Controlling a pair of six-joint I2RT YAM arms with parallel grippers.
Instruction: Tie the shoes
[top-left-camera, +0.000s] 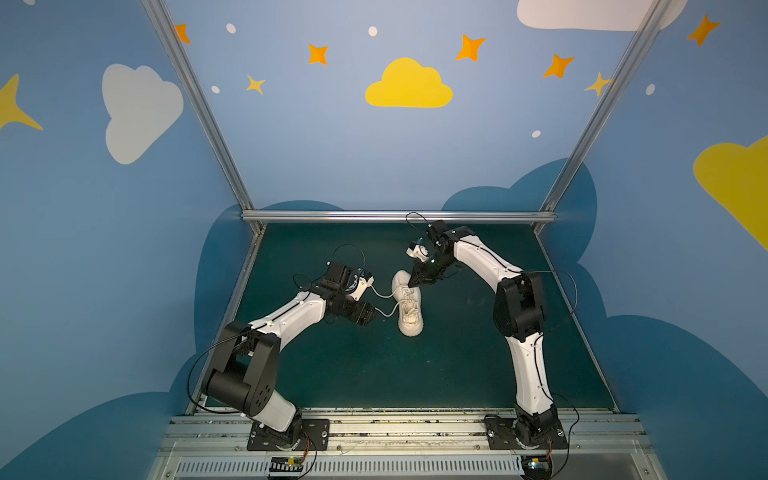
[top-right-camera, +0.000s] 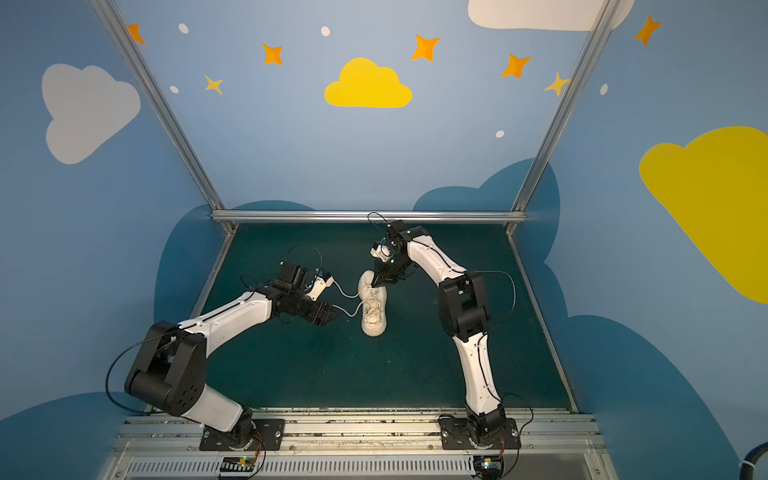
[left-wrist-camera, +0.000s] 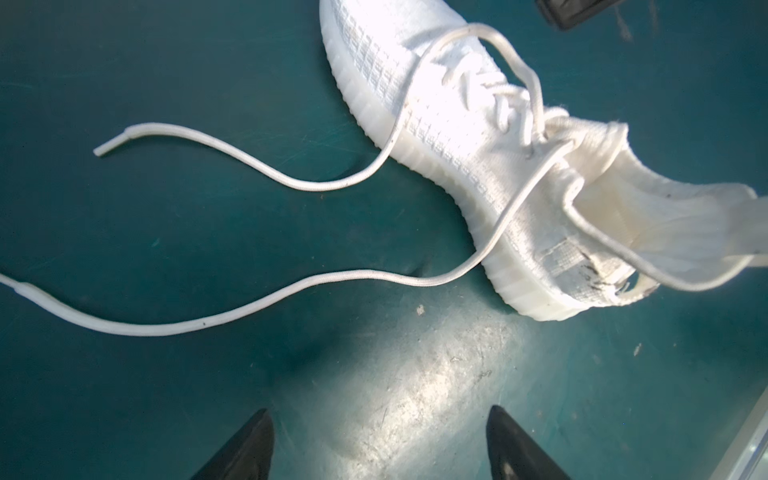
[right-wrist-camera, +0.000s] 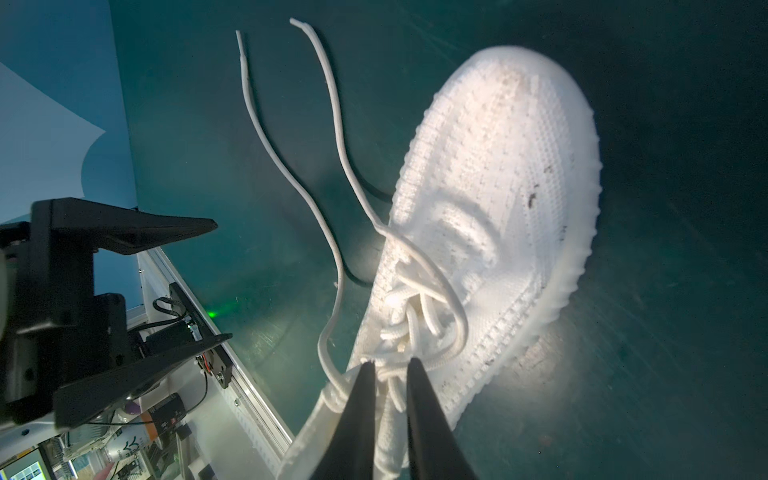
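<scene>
The white shoe (top-left-camera: 409, 305) sits in the middle of the green tabletop (top-left-camera: 457, 365), between my two arms. My right hand (right-wrist-camera: 391, 365) is pinched on the shoe's top, where the laces (left-wrist-camera: 353, 274) cross. My left hand (left-wrist-camera: 378, 415) is wide apart, holding nothing. Both lace ends lie loose near it.

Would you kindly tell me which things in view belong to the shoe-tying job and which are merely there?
For the job:
- sneaker
- its two loose laces
- left gripper, open and empty
- right gripper, at the lacing

Merely there:
- green mat
- frame rail
- painted wall
</scene>
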